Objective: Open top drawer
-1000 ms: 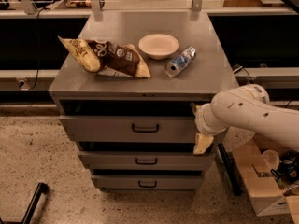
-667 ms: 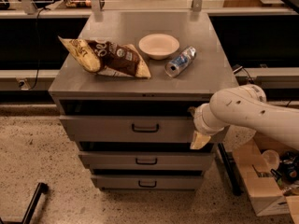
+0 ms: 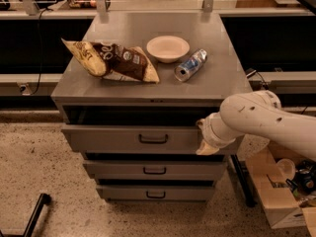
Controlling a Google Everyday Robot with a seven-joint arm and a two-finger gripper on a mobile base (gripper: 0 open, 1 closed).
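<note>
The white arm (image 3: 261,120) is reaching in from the right, and the gripper (image 3: 208,143) is pressing up against the right end of the top drawer (image 3: 113,138). What its grip is doing there I cannot tell, as the wrist is blocking it. The drawer is sitting directly under the grey cabinet top (image 3: 222,83) and standing a little way out, with a dark gap showing above its front. Its small dark handle (image 3: 153,139) is sitting at the centre, well apart from the gripper. The two lower drawers (image 3: 154,170) are lying beneath it. Up on the cabinet top, a brown snack bag (image 3: 123,62) is lying beside a white bowl (image 3: 168,48), and a can (image 3: 190,65) is resting on its side (just right of the bowl).
</note>
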